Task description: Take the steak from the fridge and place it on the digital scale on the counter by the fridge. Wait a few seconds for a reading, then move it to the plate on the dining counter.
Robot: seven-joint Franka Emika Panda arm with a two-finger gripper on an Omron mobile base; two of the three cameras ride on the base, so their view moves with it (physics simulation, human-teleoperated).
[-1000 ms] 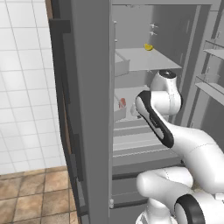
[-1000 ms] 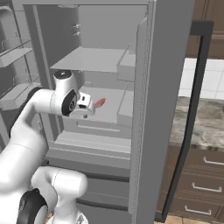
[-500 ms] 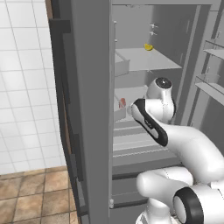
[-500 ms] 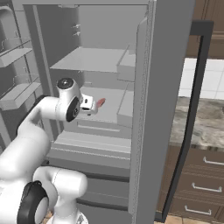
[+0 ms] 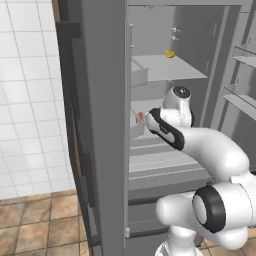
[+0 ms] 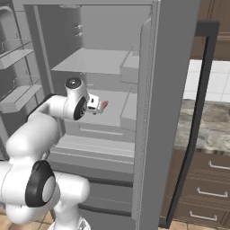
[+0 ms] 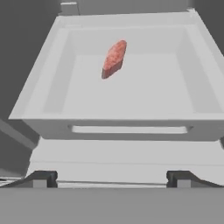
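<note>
The steak [image 7: 114,58] lies in a shallow grey drawer [image 7: 39,116] inside the open fridge [image 5: 100,125], toward the drawer's back and a little left of centre, tilted on its long axis. The claw [image 7: 112,177] hangs in front of the drawer's near wall, its jaws spread wide and holding nothing. The steak sits well ahead of the fingertips [image 7: 40,178], apart from them.
</note>
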